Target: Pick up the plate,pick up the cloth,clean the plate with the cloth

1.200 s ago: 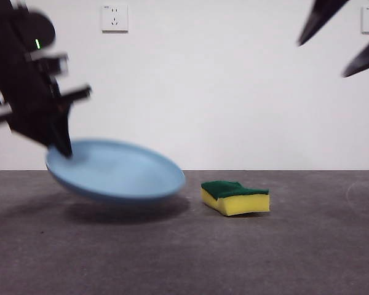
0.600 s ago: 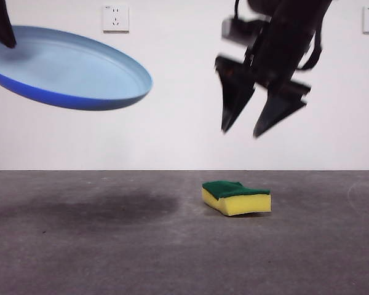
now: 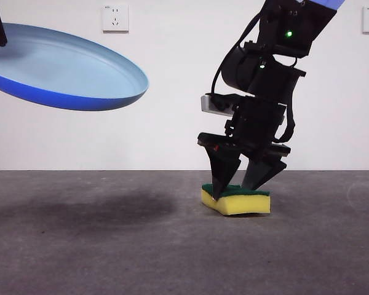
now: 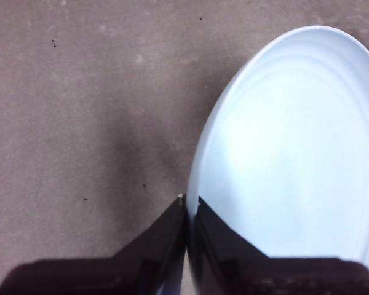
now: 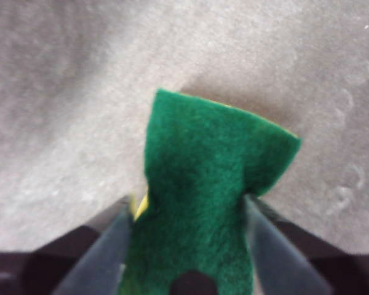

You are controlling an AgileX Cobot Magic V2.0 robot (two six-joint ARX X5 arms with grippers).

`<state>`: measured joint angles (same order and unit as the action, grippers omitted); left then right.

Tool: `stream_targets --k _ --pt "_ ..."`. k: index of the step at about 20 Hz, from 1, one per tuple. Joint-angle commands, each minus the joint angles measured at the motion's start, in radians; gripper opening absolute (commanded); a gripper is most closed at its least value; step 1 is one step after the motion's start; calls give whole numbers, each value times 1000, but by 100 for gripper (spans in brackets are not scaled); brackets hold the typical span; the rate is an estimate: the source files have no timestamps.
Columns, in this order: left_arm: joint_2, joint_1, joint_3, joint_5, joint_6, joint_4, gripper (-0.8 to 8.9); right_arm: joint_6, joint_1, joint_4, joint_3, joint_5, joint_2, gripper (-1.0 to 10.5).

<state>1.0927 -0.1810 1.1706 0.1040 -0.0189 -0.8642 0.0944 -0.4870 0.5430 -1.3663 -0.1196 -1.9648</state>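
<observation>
Now down at the sponge point(image 3: 236, 200): right gripper point(image 3: 241, 183), high above the table point(image 3: 111, 246) half a second ago, jaws apart on either side of the sponge, tips at the level of the green top layer. Confirmed in the right wrist view: right gripper point(image 5: 187, 215) straddling the sponge point(image 5: 203, 203), one jaw along each long side, close to the foam but no visible squeeze. Sponge flat on the table, green face up, same spot as a second ago.

Plate point(image 3: 61, 67) held well clear of the table, tilted, hollow side toward the camera, at the upper left of the front view, hardly shifted over the last half second though still low near the table a second ago. Left gripper point(image 4: 187, 209) clamped on the rim, jaws nearly together with the thin edge of the plate point(image 4: 289, 153) between them.

Judged state of the task: plate pickup done, sponge pickup in hand, wiping not yet begun. Next need: jaws closed on the foam sides, then a lift toward the plate. Possible risk: soft foam compressing unevenly in the grip.
</observation>
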Motion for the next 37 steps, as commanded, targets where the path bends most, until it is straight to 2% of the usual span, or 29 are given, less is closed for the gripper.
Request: stream_targets --k 1,4,5,10,16,19,21,25,30,32,35,36,37 --pt "-1 -3 -2 3 -7 10 -8 1 -5 3 1 21 -45 175" --pt "0 -3 -2 3 -7 14 -8 2 -5 3 1 25 -53 3" --pt "2 -3 -2 3 -7 23 -8 2 -6 3 1 25 -52 -16" --pt "77 -3 -2 2 -7 92 -8 1 -6 34 1 22 22 -16" --pt "291 -24 -2 14 8 154 -8 -46 -6 51 1 10 286 -16" --pt "378 -72 -3 130 72 252 -8 -75 -42 47 1 -48 370 -17" --pt "407 -126 -3 167 107 303 -8 -75 -76 41 1 -39 373 -17" --pt "410 -225 -2 164 148 380 -8 -91 -147 -24 1 -31 316 -17" --pt "410 -267 -2 160 177 411 -8 -106 -225 -84 1 -38 245 -17" --pt "410 -262 -2 158 184 433 -8 -104 -264 -11 1 -38 218 -17" --pt "410 -238 -2 159 185 435 -8 -50 -288 163 1 -15 211 -17" --pt "410 -233 -2 159 185 429 -8 -33 -290 214 1 24 212 -17" --pt "410 -229 -2 161 185 423 -8 -23 -286 262 1 111 218 -17"
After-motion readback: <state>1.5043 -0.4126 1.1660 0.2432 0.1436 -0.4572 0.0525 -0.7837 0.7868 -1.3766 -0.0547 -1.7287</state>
